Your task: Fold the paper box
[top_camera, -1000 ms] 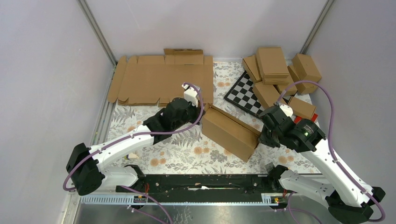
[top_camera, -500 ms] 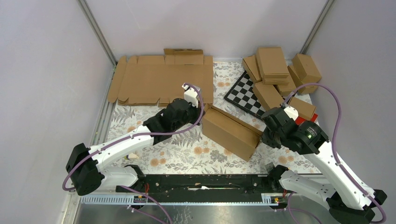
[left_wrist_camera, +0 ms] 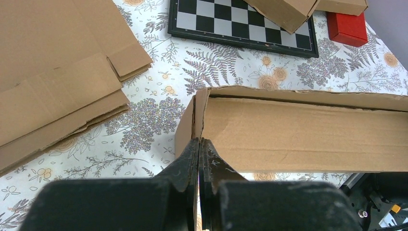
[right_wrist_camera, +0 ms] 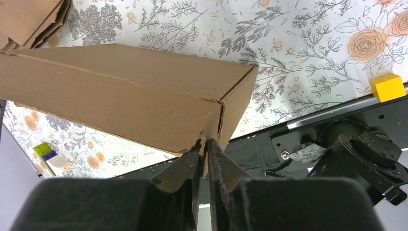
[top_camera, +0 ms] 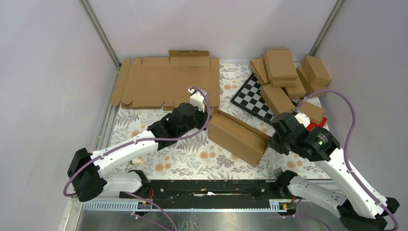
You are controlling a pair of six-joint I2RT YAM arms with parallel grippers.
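Paper box point(top_camera: 238, 136): folded into box form; lies at the centre of the floral cloth point(top_camera: 192, 156), long axis 10 to 4 o'clock
Left gripper point(left_wrist_camera: 198, 144): fingers pressed together; tips touching the box's 10 o'clock end wall
Right gripper point(right_wrist_camera: 204, 147): pinching a cardboard edge at the 4 o'clock end corner
Chessboard point(top_camera: 252, 98): 1 o'clock of the box

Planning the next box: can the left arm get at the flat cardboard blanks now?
Probably not yet: the left gripper is shut on the paper box. The flat cardboard blanks lie beyond it, nothing between, so likely yes once it lets go.
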